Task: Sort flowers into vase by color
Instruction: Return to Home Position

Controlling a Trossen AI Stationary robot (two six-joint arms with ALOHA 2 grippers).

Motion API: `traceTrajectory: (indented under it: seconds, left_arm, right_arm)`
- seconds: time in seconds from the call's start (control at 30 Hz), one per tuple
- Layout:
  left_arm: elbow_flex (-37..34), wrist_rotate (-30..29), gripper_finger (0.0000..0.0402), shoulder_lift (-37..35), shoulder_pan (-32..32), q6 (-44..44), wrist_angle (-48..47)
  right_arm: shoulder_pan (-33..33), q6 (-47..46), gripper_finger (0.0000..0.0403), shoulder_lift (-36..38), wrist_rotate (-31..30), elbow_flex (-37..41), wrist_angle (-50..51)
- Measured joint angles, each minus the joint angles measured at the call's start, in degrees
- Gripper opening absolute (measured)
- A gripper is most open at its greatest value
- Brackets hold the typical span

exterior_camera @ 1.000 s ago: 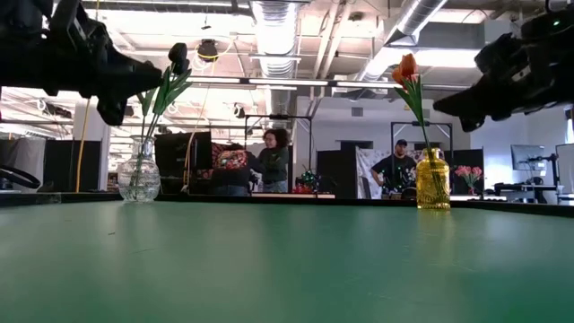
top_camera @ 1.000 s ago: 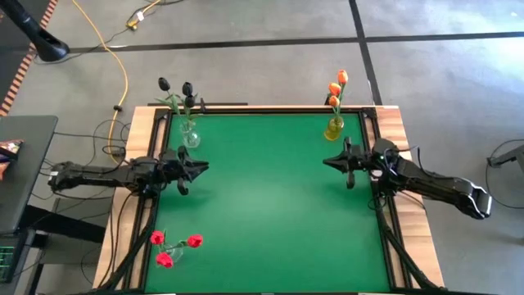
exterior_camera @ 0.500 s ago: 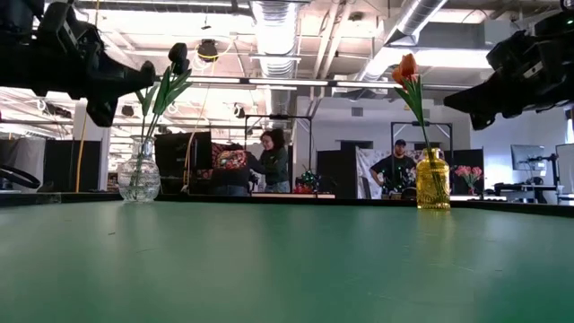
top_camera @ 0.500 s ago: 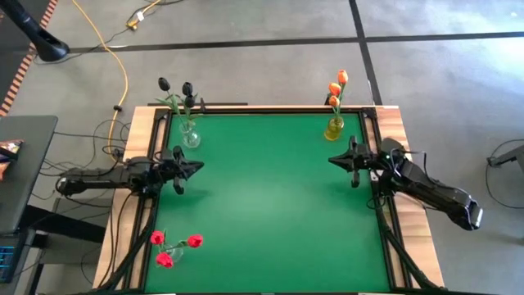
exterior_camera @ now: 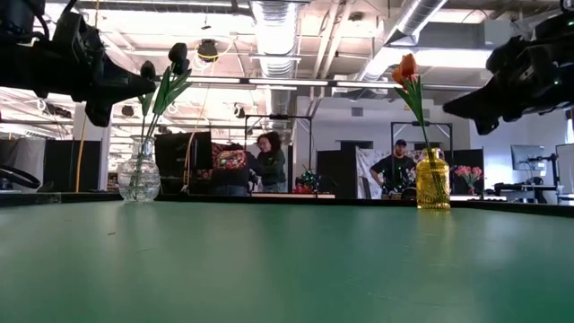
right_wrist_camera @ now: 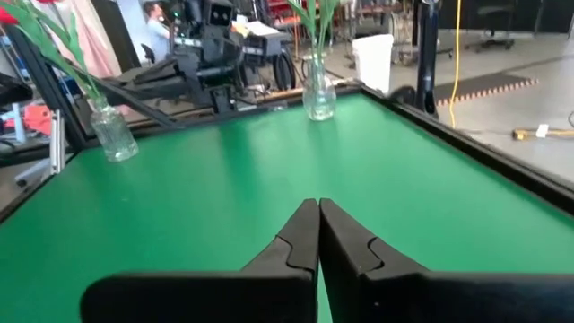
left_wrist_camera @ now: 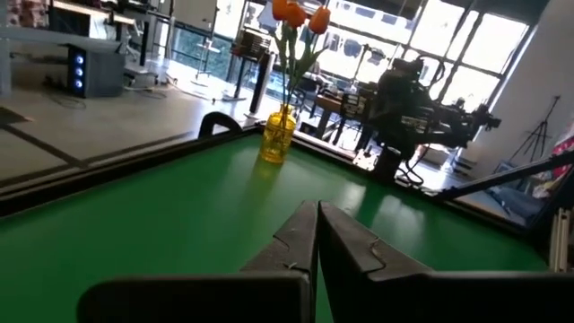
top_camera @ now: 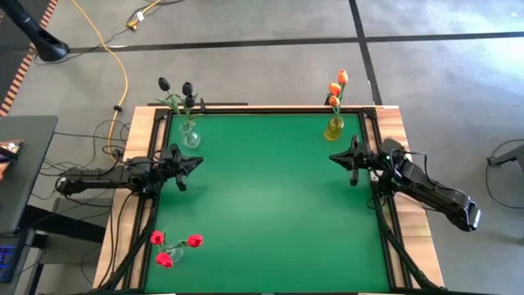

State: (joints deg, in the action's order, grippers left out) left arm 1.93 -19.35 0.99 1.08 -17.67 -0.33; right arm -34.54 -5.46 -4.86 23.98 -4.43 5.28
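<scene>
Black tulips [top_camera: 187,88] stand with their stems in a clear vase [top_camera: 189,136] at the far left corner. Orange tulips [top_camera: 337,85] stand in a yellow vase [top_camera: 334,128] at the far right; the left wrist view shows that yellow vase [left_wrist_camera: 278,135]. Red tulips [top_camera: 168,247] stand in a small clear vase at the near left corner. My left gripper [top_camera: 196,160] is shut and empty above the table's left edge. My right gripper [top_camera: 332,157] is shut and empty above the right edge.
The green table top [top_camera: 270,197] spreads between the two arms. Black rails run along its left and right sides. People stand in the room beyond the far edge [exterior_camera: 271,161].
My left arm has drawn back toward the table's left edge, and my right arm toward the right edge. The left gripper has closed; the right stays shut. The vases and flowers have not moved.
</scene>
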Motion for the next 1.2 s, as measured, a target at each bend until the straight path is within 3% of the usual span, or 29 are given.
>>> traceTrajectory:
  seconds: [0.3,1.2]
  left_arm:
    - [0.0,0.0,0.0000,0.0,0.0,-1.7,0.0]
    - [0.0,0.1,0.0000,0.0,0.0,-1.9,0.0]
  right_arm:
    - [0.0,-0.1,0.0043,0.0,-0.1,-0.2,4.4]
    - [0.0,-0.1,0.0044,0.0,-0.1,-0.1,4.9]
